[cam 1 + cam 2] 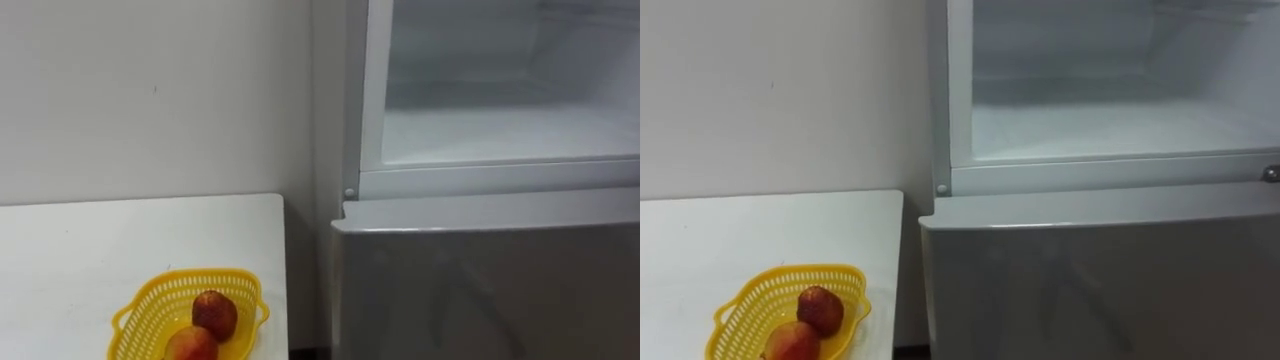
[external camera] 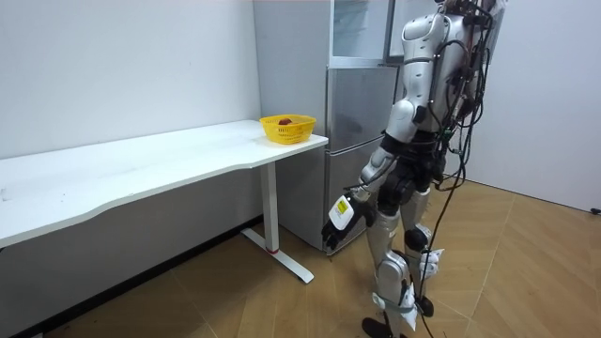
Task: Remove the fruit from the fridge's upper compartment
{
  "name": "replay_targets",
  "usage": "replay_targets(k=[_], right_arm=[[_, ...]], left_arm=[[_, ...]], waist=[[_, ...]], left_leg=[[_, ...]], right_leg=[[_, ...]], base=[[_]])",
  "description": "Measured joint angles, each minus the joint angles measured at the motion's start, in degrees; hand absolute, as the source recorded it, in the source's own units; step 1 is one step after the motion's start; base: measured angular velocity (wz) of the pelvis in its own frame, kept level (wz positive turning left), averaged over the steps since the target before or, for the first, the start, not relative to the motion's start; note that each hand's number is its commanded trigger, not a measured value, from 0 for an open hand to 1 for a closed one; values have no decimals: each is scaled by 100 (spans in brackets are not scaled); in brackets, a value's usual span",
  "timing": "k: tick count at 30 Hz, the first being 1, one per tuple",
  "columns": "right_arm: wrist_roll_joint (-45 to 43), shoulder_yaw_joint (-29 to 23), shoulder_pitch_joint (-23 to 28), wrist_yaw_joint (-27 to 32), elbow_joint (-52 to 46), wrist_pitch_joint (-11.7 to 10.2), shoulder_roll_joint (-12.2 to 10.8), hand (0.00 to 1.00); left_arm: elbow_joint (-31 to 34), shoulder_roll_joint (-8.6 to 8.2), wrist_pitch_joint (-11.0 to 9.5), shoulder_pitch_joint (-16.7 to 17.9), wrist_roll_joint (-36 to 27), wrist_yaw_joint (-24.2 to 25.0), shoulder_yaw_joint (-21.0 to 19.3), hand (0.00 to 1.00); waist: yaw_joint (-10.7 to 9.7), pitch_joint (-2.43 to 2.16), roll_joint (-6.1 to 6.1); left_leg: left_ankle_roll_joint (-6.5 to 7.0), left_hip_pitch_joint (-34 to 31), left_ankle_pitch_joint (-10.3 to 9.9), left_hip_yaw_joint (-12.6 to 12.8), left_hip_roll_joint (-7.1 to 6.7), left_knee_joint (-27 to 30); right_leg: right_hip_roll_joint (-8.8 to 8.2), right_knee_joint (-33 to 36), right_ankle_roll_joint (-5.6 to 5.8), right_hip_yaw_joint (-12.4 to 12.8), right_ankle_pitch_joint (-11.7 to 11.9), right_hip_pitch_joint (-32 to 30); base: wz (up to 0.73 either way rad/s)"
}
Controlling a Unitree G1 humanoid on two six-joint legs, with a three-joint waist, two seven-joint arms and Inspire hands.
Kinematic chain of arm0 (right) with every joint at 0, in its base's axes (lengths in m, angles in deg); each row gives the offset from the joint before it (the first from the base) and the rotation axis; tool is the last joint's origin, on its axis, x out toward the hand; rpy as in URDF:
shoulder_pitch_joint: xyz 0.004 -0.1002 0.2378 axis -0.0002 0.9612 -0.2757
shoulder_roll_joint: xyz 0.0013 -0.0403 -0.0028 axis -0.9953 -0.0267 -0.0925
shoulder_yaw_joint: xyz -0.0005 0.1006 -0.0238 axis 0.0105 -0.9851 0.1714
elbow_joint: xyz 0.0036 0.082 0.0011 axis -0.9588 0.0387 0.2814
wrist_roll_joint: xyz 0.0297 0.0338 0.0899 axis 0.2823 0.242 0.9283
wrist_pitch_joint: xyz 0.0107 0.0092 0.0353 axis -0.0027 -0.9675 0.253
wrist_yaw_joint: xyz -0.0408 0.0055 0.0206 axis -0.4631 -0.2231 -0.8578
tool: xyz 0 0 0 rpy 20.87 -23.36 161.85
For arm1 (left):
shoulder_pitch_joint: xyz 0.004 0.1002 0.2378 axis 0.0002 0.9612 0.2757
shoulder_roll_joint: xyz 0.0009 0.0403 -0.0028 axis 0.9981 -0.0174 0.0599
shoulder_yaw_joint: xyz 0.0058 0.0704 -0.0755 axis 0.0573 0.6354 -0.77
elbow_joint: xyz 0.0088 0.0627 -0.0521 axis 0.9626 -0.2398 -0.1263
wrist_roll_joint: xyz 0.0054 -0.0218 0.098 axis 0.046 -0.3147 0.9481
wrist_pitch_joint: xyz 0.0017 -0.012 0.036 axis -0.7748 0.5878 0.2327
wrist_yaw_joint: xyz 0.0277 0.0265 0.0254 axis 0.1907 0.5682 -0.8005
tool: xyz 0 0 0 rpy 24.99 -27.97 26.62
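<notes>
The upper fridge compartment [image 1: 500, 130] stands open in front of me; its white, frosted floor and walls are bare as far as they show. Below it the grey lower fridge door [image 1: 480, 290] is closed. In the room view I stand upright facing the fridge [image 2: 352, 94], close to its front. My left hand [image 2: 338, 221] hangs low beside my thigh, fingers relaxed and holding nothing. A yellow basket [image 1: 140, 315] with two red-orange fruits [image 1: 214, 313] sits on the white table [image 1: 120, 240] to my left.
The long white table [image 2: 141, 169] runs along the wall on the room view's left and ends right beside the fridge. A narrow gap [image 1: 305, 270] separates the table's edge from the fridge's side. Wooden floor [image 2: 507, 282] lies open behind me.
</notes>
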Motion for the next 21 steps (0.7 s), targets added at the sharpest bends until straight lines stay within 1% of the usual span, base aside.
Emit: replay_targets(k=[3,5,7,9,11,12,13,15,16,17,20,21], right_arm=[[71,-8,-62,-128,473,28,-1,0],[237,-7,-129,-290,822,156,-8,0],[539,-4,-206,-348,1160,181,-10,0],[937,-14,-354,-426,1607,258,-9,0],[1196,-32,-445,-583,2036,423,-10,0],[1211,-51,-443,-636,2092,452,-11,0],[1263,-105,-447,-759,2222,488,-11,0],[1385,-205,-463,-994,2463,516,-14,0],[1423,-222,-471,-1192,2561,617,-14,0],[1419,-221,-471,-1297,2607,644,-15,0],[1409,-232,-510,-1881,2883,831,-48,0],[1397,-232,-533,-1951,2944,869,-54,0]], left_arm=[[50,-5,-33,6,-12,-7,-49,0],[42,-22,-51,12,-139,-6,-123,0],[10,-26,-55,11,-238,-5,-196,0],[-1,-38,-55,10,-241,-3,-244,0],[-4,-88,-54,16,-225,22,-395,0],[-6,-104,-53,16,-219,28,-445,0],[-24,-118,-53,16,-223,53,-492,0],[-23,-141,-53,35,-223,67,-553,0],[-22,-150,-52,70,-207,71,-566,0],[-23,-162,-47,92,-199,77,-602,0],[-23,-182,76,192,49,170,-795,0],[-23,-185,106,200,80,176,-815,0]], waist=[[5,-1,0],[19,2,-4],[25,9,-15],[26,22,-29],[33,31,-38],[27,34,-41],[-5,36,-37],[12,43,-42],[26,41,-44],[31,41,-44],[30,43,-52],[27,44,-53]], left_leg=[[0,5,0,-1,0,0],[0,15,0,0,-3,0],[0,29,0,-1,-3,0],[0,29,0,-5,-3,0],[0,16,0,-17,-4,0],[0,14,0,-36,-7,0],[0,10,0,-92,-15,0],[0,13,0,-125,-22,0],[0,13,0,-126,-22,1],[0,11,0,-128,-22,1],[0,6,0,-142,-23,4],[0,5,0,-149,-25,5]], right_leg=[[0,-10,0,-6,0,8],[0,-10,1,1,0,7],[0,-9,1,4,-1,11],[-1,-12,3,1,-2,16],[-1,-21,6,-2,-3,40],[0,-33,6,-7,-3,50],[0,-99,14,-14,5,98],[-11,-110,19,-57,3,131],[-12,-109,19,-66,3,131],[-12,-109,19,-70,3,131],[-14,-109,19,-129,3,146],[-16,-110,19,-138,3,151]], base=[[0],[0],[0],[0],[2],[11],[16],[13],[3],[0],[3],[5]])
